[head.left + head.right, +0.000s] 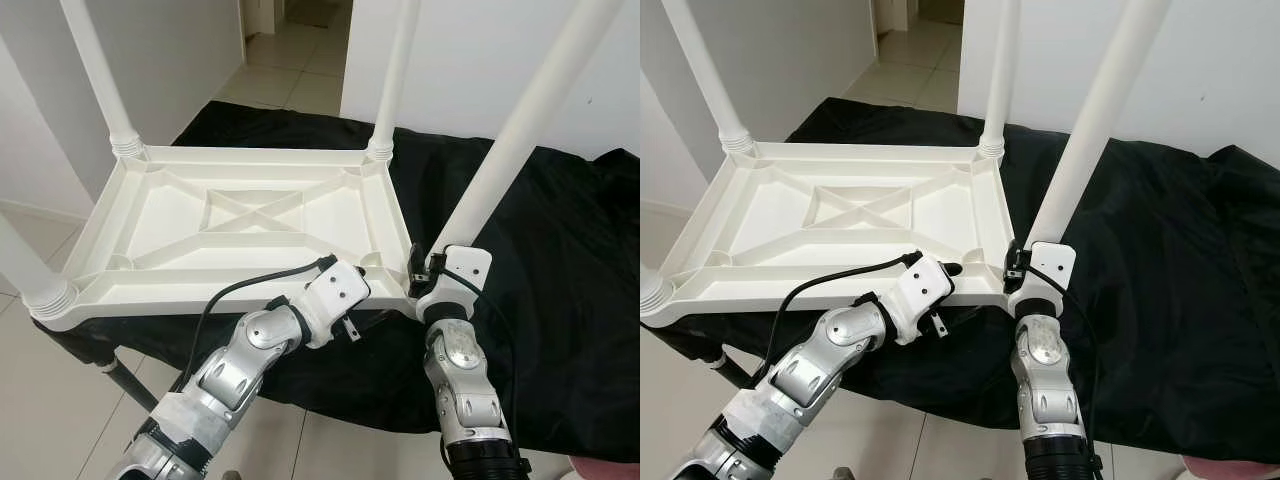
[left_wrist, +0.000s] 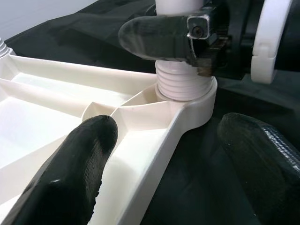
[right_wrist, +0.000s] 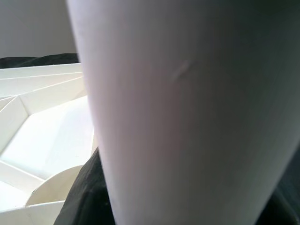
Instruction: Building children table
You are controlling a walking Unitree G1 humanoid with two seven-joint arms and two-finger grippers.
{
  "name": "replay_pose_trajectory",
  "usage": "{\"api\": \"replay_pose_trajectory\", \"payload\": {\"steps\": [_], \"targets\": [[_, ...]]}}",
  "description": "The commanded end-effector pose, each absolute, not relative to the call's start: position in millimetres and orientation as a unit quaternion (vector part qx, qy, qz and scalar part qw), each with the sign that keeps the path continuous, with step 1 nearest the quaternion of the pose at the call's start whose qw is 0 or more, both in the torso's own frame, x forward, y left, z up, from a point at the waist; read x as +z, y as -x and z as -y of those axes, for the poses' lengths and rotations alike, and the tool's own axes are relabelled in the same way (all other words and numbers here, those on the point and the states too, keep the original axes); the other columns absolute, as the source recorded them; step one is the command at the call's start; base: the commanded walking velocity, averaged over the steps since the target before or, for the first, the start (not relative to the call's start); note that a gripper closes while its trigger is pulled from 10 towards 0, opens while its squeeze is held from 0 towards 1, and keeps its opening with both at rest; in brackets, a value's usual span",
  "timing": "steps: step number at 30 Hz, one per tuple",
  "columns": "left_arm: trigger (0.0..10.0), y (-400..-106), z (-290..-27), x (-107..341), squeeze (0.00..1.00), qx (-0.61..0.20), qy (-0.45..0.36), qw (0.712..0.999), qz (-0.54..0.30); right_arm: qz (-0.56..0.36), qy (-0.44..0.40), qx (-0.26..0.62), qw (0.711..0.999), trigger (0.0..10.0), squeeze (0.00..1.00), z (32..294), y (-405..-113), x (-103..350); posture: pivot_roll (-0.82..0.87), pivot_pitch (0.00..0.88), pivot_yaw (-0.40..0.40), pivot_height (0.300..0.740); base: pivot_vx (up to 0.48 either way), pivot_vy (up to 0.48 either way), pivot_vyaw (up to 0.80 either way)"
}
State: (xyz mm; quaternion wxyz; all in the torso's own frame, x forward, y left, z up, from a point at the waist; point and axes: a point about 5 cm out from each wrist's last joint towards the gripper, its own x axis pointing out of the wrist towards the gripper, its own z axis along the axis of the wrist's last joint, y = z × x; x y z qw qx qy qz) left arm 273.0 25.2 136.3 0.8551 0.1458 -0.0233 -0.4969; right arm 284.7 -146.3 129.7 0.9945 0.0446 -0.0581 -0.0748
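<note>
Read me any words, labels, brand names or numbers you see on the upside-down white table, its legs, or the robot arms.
None can be read: the white table, its near right leg, the black cloth, the left end effector and the right end effector carry no legible text, label or number.

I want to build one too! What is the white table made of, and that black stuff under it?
The upside-down table top looks like moulded white plastic: smooth, slightly glossy, with ribs crossing underneath. The leg at the right gripper looks like the same plastic, with screw ridges at its base. The black cover looks like soft matte cloth, since it wrinkles and drapes.
</note>
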Motion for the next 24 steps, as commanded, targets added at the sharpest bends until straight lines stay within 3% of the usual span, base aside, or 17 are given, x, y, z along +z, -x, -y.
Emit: {"api": "replay_pose_trajectory", "payload": {"steps": [1, 2, 3, 4, 19, 20, 23, 24], "targets": [[10.0, -273, -25, 138, 0.0, -0.527, -0.156, 0.835, 0.019, 0.021, -0.067, -0.089, 0.994, 10.0, 0.0, 149, -281, 115, -0.06, 0.0, -0.018, 0.74, 0.0, 0.0, 0.0], [10.0, -274, -26, 138, 0.0, -0.527, -0.159, 0.835, 0.021, 0.021, -0.065, -0.095, 0.993, 10.0, 0.0, 151, -282, 116, -0.06, 0.0, -0.019, 0.74, 0.0, 0.0, 0.0], [10.0, -275, -27, 139, 0.0, -0.525, -0.161, 0.835, 0.021, 0.022, -0.065, -0.095, 0.993, 10.0, 0.41, 153, -282, 116, -0.05, 0.0, -0.026, 0.74, 0.0, 0.0, 0.0], [10.0, -276, -28, 139, 0.0, -0.523, -0.162, 0.837, 0.022, 0.023, -0.06, -0.097, 0.993, 10.0, 1.0, 155, -281, 117, -0.05, 0.0, -0.029, 0.74, 0.0, 0.0, 0.0], [10.0, -277, -32, 140, 0.0, -0.517, -0.16, 0.84, 0.022, 0.057, -0.019, -0.033, 0.998, 10.0, 1.0, 166, -285, 121, -0.03, 0.0, -0.035, 0.74, 0.0, 0.0, 0.0], [10.0, -276, -33, 140, 0.0, -0.519, -0.158, 0.84, 0.023, 0.067, -0.018, -0.018, 0.997, 10.0, 0.4, 167, -285, 123, -0.03, 0.0, -0.037, 0.74, 0.0, 0.0, 0.0], [10.0, -276, -34, 140, 0.0, -0.52, -0.157, 0.839, 0.024, 0.072, -0.019, -0.008, 0.997, 10.0, 0.4, 167, -285, 123, -0.03, 0.0, -0.037, 0.74, 0.0, 0.0, 0.0], [10.0, -276, -34, 140, 0.0, -0.521, -0.157, 0.839, 0.025, 0.079, -0.018, 0.003, 0.997, 10.0, 0.0, 168, -284, 124, -0.03, 0.0, -0.038, 0.74, 0.0, 0.0, 0.0]]}}
